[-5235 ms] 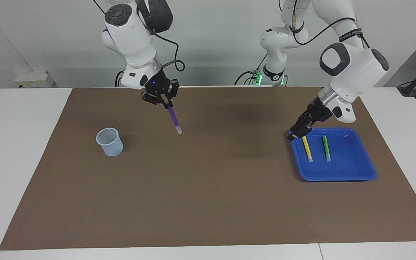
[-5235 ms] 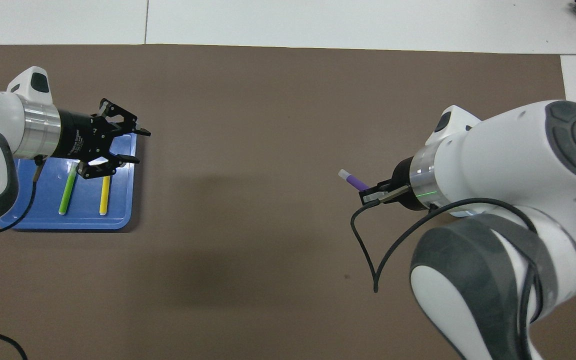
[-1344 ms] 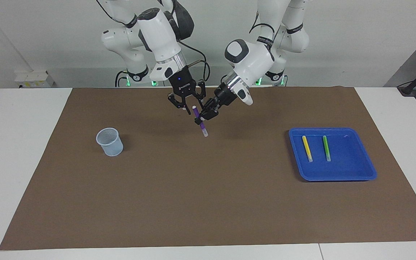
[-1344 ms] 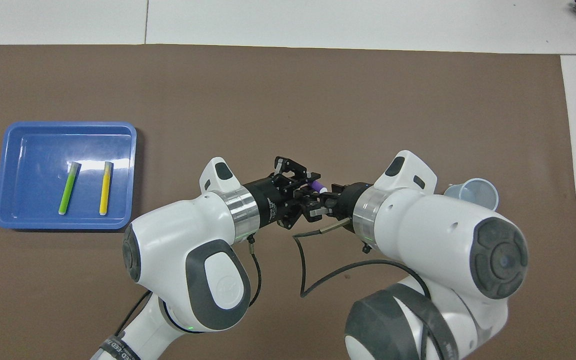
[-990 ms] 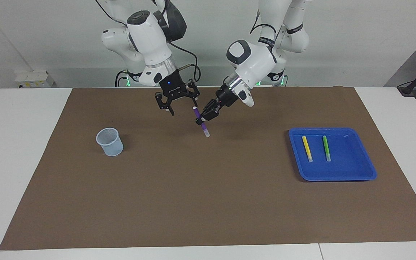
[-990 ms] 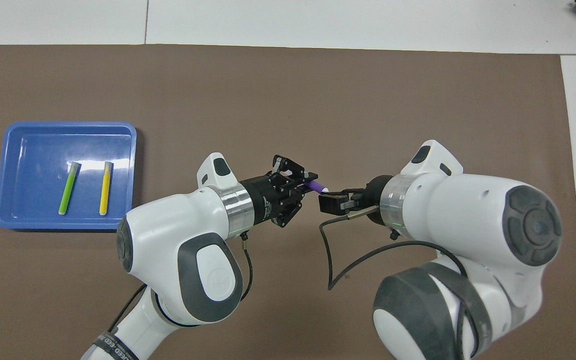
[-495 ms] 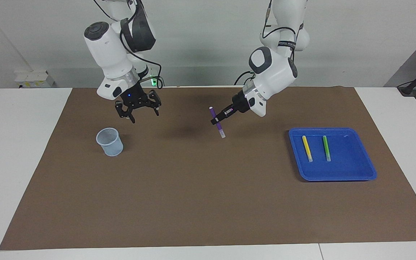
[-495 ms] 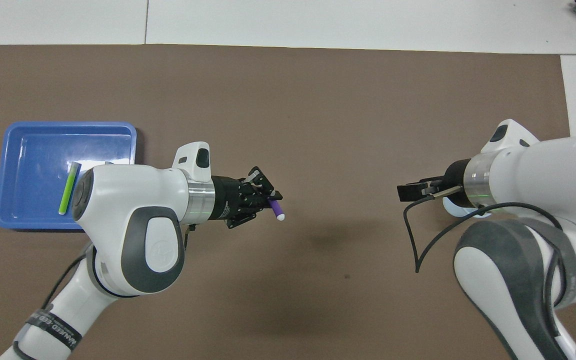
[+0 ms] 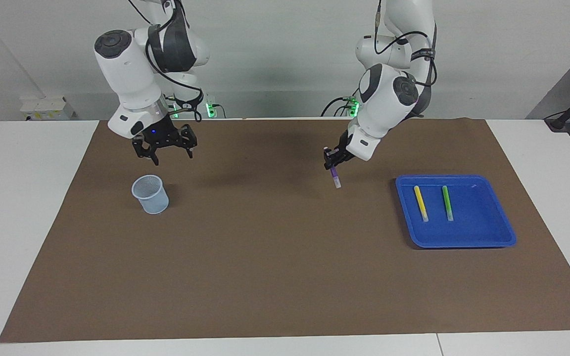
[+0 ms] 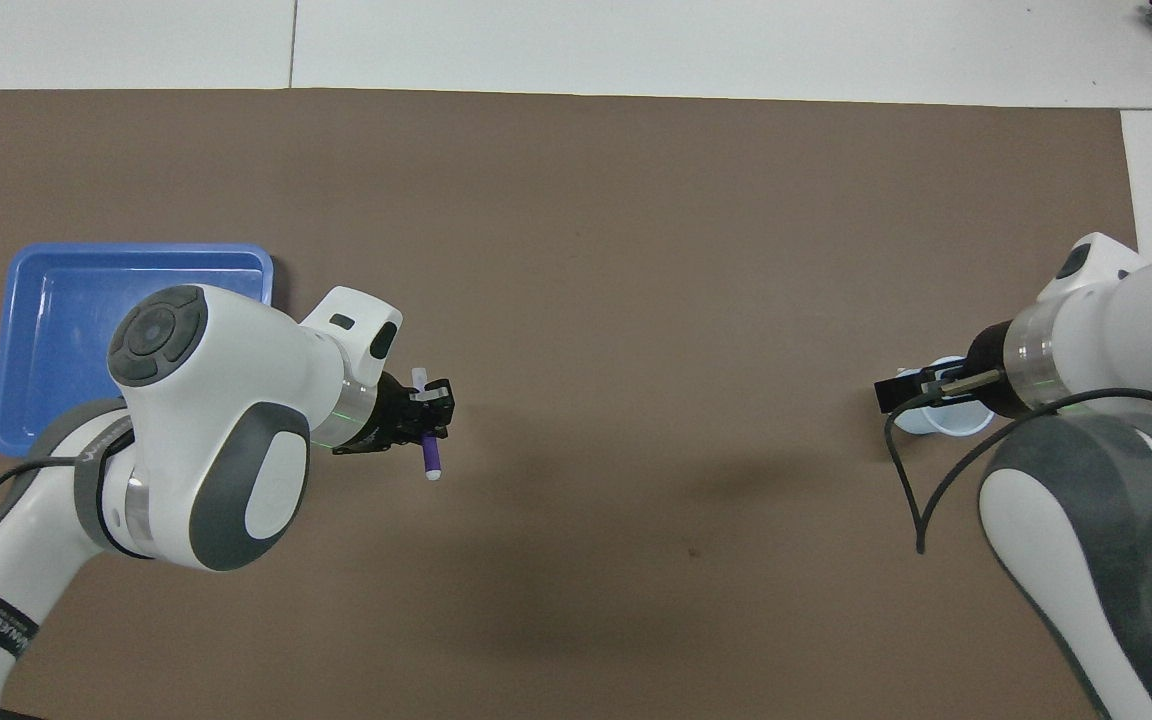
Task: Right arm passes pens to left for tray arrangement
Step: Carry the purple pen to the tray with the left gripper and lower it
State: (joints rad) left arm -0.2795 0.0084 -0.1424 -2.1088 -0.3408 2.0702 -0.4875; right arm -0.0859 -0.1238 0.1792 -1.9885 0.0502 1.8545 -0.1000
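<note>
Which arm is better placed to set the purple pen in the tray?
Left. Its tool already grips the purple pen near the blue tray; the right tool hangs open over the cup.

Robotics lab, two white robot arms mounted at one long edge of a white table, brown mat covering its middle, plain grey wall, trailing black cables, green status lights.

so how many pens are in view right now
3. The yellow pen and green pen lie in the blue tray; the purple pen hangs from the left gripper over the mat.
</note>
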